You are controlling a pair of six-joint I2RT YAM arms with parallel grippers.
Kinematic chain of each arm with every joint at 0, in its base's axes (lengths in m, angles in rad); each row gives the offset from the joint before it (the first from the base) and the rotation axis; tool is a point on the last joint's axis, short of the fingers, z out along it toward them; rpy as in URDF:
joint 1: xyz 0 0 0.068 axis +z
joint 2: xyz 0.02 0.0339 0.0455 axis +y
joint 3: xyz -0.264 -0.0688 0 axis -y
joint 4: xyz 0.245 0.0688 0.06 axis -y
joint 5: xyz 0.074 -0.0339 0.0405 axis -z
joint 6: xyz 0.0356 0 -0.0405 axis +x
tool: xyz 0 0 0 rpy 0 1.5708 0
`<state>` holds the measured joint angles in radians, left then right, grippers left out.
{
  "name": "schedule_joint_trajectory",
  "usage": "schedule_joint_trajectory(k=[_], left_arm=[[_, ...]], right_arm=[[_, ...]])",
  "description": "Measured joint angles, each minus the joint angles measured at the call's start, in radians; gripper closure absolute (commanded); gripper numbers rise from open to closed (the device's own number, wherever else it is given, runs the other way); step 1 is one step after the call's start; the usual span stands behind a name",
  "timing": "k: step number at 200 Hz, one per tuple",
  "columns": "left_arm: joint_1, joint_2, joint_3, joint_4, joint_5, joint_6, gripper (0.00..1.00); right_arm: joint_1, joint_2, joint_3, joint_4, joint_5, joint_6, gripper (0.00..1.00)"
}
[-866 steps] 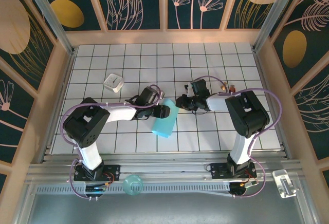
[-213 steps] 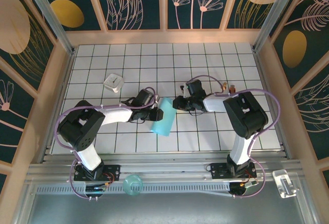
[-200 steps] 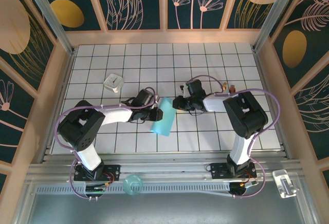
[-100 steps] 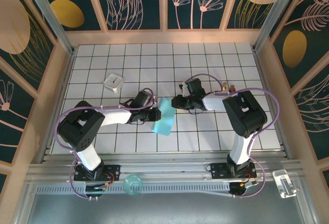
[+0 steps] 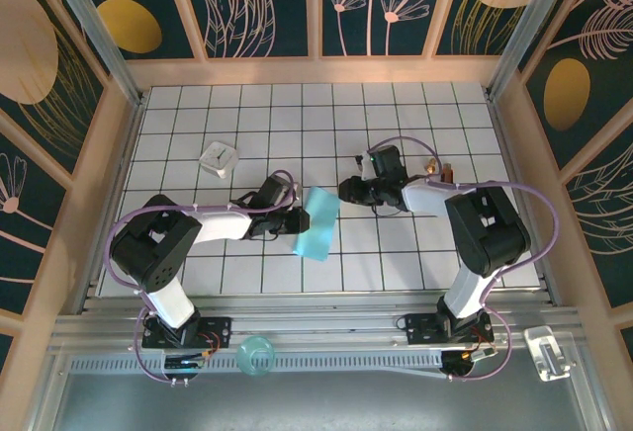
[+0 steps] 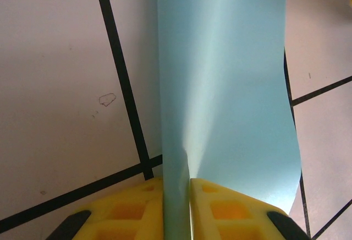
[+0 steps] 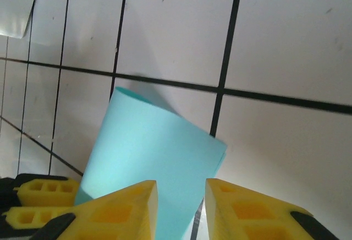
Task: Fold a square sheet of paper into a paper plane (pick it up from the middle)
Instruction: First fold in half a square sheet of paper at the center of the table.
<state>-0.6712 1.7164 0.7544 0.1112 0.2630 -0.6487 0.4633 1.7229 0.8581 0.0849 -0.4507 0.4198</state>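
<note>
The square sheet of paper [image 5: 317, 224] is light blue and folded over on itself, and it lies slanted at the middle of the tiled table [image 5: 396, 115]. My left gripper [image 5: 298, 219] is at its left edge. In the left wrist view the sheet of paper [image 6: 225, 86] rises from between the yellow fingers [image 6: 132, 207], and the left gripper [image 6: 176, 184] is still part open around it. My right gripper [image 5: 348, 192] sits just off the sheet's upper right corner. In the right wrist view it [image 7: 181, 187] stands open, with the paper [image 7: 148, 157] lying beyond its fingertips [image 7: 132, 201].
A small white square clock [image 5: 219, 159] sits on the tiles to the upper left of the paper. Small connectors [image 5: 438, 166] lie just beyond the right arm. A teal cup [image 5: 255, 355] and a clear plastic piece [image 5: 546, 352] rest by the near rail. Wooden walls [image 5: 316, 70] ring the table.
The left gripper has closed further around the paper's edge. The right gripper has risen a little, staying by the sheet's corner.
</note>
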Motion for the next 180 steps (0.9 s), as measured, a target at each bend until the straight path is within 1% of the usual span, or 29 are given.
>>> schedule_joint_trajectory(k=[50, 92, 143, 180], left_arm=[[0.0, 0.0, 0.0, -0.002, 0.002, 0.001, 0.8], [0.0, 0.0, 0.001, -0.003, 0.003, 0.005, 0.8], [0.002, 0.0, 0.014, -0.035, 0.023, 0.034, 0.79], [0.002, 0.004, 0.036, -0.077, 0.04, 0.068, 0.74]], right_arm=[[0.054, 0.027, -0.013, 0.043, -0.037, 0.035, 0.77], [0.054, 0.09, -0.012, 0.051, -0.034, 0.035, 0.79], [0.052, 0.098, -0.002, 0.051, -0.019, 0.034, 0.8], [0.052, 0.1, 0.002, 0.044, -0.015, 0.031, 0.81]])
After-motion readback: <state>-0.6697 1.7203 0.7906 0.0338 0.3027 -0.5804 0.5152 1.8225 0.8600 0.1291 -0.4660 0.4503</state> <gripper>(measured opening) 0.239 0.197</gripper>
